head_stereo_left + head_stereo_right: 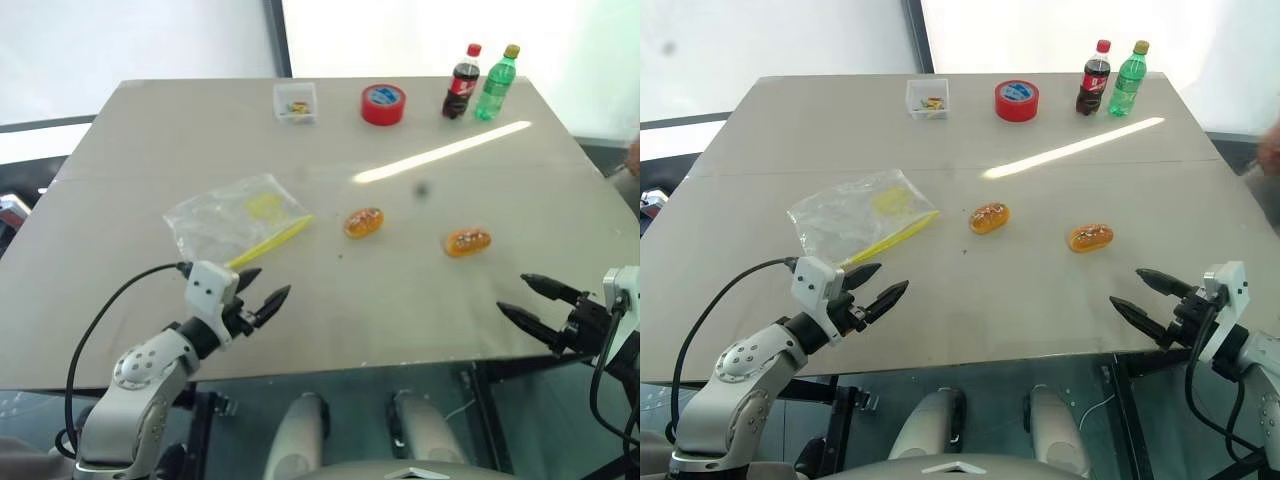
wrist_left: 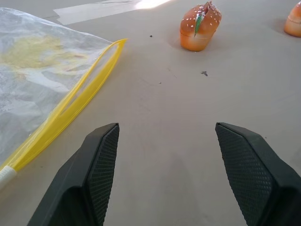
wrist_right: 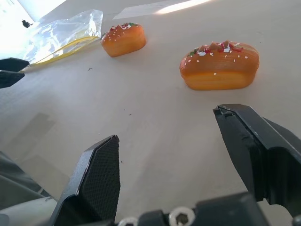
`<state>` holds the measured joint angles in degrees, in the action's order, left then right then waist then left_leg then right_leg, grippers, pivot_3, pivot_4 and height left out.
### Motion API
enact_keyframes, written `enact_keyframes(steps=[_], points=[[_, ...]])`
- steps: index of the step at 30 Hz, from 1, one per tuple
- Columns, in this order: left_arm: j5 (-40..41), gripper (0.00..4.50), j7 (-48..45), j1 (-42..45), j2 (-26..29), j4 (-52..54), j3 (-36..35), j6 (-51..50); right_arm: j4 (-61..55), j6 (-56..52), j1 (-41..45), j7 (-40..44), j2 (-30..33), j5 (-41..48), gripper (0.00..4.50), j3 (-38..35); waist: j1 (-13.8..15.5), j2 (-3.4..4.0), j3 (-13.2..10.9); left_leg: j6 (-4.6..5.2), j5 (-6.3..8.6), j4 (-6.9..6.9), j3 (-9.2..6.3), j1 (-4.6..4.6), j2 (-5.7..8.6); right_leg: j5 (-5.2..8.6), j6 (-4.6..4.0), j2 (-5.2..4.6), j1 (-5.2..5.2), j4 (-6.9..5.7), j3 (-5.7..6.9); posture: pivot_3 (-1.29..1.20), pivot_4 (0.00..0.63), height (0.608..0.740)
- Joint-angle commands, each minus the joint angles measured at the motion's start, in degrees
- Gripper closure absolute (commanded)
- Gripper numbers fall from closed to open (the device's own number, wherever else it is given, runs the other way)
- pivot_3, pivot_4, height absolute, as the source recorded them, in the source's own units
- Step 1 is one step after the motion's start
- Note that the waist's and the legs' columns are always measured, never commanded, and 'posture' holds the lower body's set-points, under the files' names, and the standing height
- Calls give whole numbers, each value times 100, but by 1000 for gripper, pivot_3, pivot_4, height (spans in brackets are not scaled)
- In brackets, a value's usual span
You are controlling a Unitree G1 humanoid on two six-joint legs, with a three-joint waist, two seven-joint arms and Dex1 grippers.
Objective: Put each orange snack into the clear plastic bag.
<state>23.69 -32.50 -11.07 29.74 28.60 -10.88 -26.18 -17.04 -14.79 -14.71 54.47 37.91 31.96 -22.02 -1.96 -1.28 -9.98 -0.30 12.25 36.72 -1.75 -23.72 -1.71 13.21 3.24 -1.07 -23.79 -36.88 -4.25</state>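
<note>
Orange crusts gave the count away: both snacks lay bare on the grey table [image 1: 150, 140], so we judged that nothing had gone into the bag yet. In the left eye view the clear plastic bag [image 1: 232, 221] sat left of centre, flat, with its yellow zip strip [image 1: 268, 243] facing the middle of the frame; we could not tell whether the mouth gaped enough to take anything. One orange snack [image 1: 363, 222] rested near the centre, just beside that strip but apart from it, and the other orange snack [image 1: 467, 241] lay further right. Our left gripper [image 1: 262, 290] hovered at lower left, close to the bag's near corner, fingers spread and empty. Our right gripper [image 1: 528, 299] waited at lower right, below the second snack, fingers likewise parted around nothing. Both pick-ups and both drops remained to be done.
</note>
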Motion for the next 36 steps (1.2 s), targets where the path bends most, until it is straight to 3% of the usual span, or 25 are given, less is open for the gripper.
enact_keyframes(steps=[1, 25, 27, 33, 36], points=[[67, 1047, -17, 43, 56, 226, -74, 38, -39, 132, 11, 21, 72, 28, 793, -177, 0, 0, 0, 0, 0, 0, 0, 0, 0, 0, 0, 0, 0, 0, 0, 0, 150, 740], [118, 1047, -8, 76, 42, 157, -111, 39, -151, 116, 230, -19, 56, 42, 793, -28, -1, 1, 1, 0, 0, 16, 0, 1, 0, -1, 0, 1, 3, -13, 0, 0, 150, 740], [141, 1047, 17, 132, 59, 48, -230, 29, -431, 12, 362, -56, 67, 145, 793, 64, -9, 1, 1, 0, 0, 17, -1, 2, 0, -1, 0, 2, 3, -16, 0, 0, 150, 740], [980, 1047, 796, 1224, -35, -1139, -1475, -826, -1262, -484, 1265, -500, 161, 114, 793, 653, -13, -2, -1, 0, 0, 53, -13, 5, -3, 0, 0, 12, -2, -73, 7, 0, 150, 740], [1501, 1047, 771, 1697, 330, -2013, -2127, -1508, -1558, -903, 1892, -955, 167, 69, 793, 979, -34, -3, -1, 0, -1, 66, -13, 8, -2, 0, 0, 11, 0, -83, 7, 0, 150, 740]])
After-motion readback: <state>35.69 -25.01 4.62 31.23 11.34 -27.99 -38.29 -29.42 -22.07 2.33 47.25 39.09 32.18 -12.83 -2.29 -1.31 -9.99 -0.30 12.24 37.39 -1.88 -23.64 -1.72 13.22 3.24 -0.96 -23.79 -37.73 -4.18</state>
